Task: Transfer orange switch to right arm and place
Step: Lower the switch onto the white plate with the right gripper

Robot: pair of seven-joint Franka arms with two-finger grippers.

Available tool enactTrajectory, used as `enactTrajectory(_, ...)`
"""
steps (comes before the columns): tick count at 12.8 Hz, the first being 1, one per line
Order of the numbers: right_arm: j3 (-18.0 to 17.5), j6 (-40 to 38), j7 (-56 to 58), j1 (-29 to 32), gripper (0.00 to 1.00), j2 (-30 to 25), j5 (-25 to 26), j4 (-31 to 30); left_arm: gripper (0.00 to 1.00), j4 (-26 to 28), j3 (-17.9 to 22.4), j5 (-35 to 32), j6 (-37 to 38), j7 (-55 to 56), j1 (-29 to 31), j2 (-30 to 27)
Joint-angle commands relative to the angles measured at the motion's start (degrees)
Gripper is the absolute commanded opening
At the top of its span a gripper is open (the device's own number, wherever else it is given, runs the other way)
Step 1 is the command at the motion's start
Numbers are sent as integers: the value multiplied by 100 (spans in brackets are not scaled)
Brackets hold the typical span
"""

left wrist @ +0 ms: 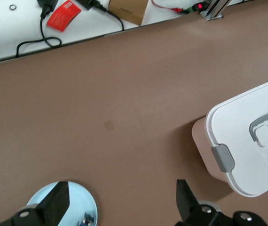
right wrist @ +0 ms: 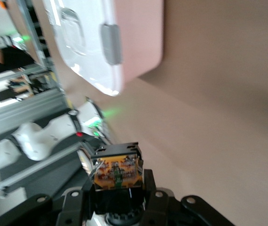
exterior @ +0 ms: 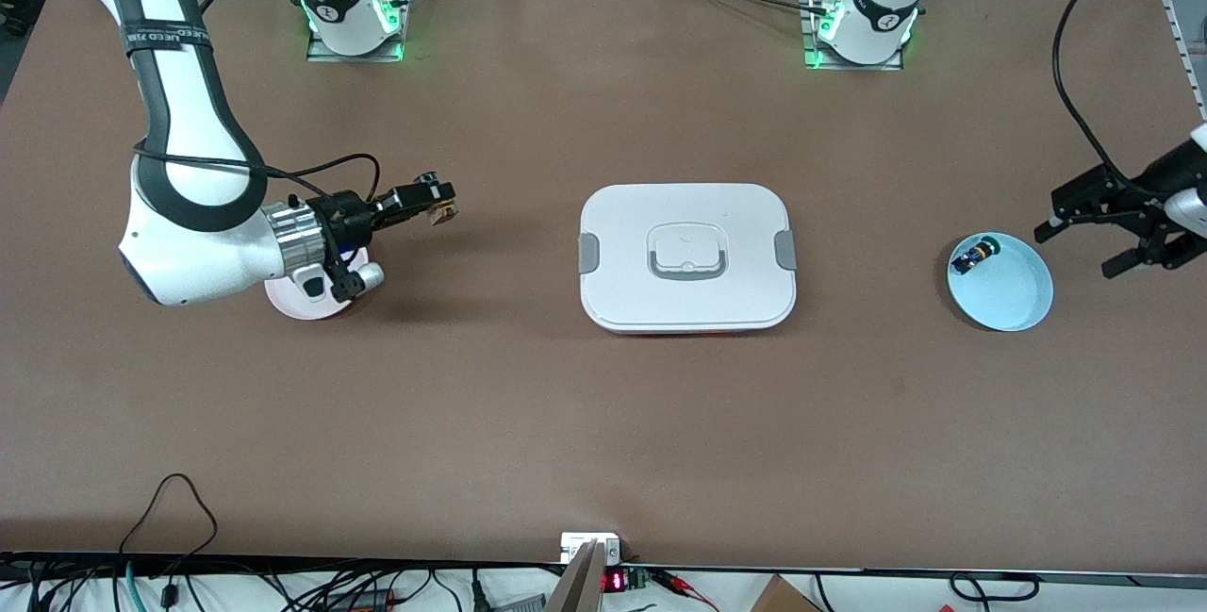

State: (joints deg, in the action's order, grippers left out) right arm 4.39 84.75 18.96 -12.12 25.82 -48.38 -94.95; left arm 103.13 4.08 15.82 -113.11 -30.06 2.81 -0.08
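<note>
Already the orange switch (right wrist: 116,170) is clamped between the shut jaws of the right gripper (exterior: 436,201), its orange end facing outward as the right wrist view shows it. That gripper is held in the air over bare table, toward the right arm's end of the table from the white lidded box (exterior: 687,256), which serves as the landmark at the middle. Partly hidden under the wrist of the right arm (exterior: 203,216), a pale pink dish (exterior: 294,300) can be seen on the table, well apart from the box.

At the left arm's end, the left gripper (exterior: 1122,230) is held just beside a light blue dish (exterior: 1014,301), with its jaws spread wide and nothing between them; the arm is moving. In that blue dish only a small black-and-blue part with a green cap (exterior: 972,256) is left, lying near the rim toward the box.

From this layout the handover is judged to be done: the switch is with the right arm and the left arm is empty. What is left is judged to be the placing. The pink dish below the right wrist is the likely spot, though this cannot be confirmed. The switch would need to be carried over it, lowered and released.
</note>
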Motion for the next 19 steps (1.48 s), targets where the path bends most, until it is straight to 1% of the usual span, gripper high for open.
enactTrajectory(1,-61,-90,511,157,25,-68,608,20,100,31,67,-1042,366,1349,-525,-281)
enactTrajectory(2,-70,-82,678,183,25,-77,828,20,100,40,32,-1238,534,1510,-614,-343)
enactTrajectory(4,-70,-38,985,201,25,-103,1206,20,100,40,14,-1249,693,1556,-606,-431)
enactTrajectory(5,-70,-20,1083,201,25,-112,1399,20,100,40,66,-1231,667,1591,-606,-431)
enactTrajectory(8,-79,181,1583,210,25,-147,2084,20,100,128,84,-1257,693,1714,-597,-580)
enactTrajectory(9,-79,234,1785,201,25,-147,2348,20,100,111,102,-1336,772,1923,-606,-607)
enactTrajectory(11,-105,418,2224,201,25,-173,2928,20,100,40,49,-1853,1280,2345,-632,-694)
enactTrajectory(12,-158,550,2470,210,25,-182,3244,20,100,49,40,-1872,1509,2591,-632,-704)
enactTrajectory(13,-167,708,2664,201,25,-191,3578,20,100,40,58,-1881,1798,2932,-641,-669)
enactTrajectory(14,-167,814,2840,201,25,-209,3807,20,100,40,84,-1890,1897,3240,-650,-651)
enactTrajectory(16,-167,1042,3200,280,25,-200,4046,-6,100,-38,84,-1890,1906,3322,-650,-520)
enactTrajectory(18,-167,1402,3761,333,25,-200,4300,-67,100,-398,75,-1838,1915,3323,-589,-274)
enactTrajectory(19,-167,1595,4043,385,25,-191,4519,-128,100,-608,76,-1829,1915,3331,-571,-82)
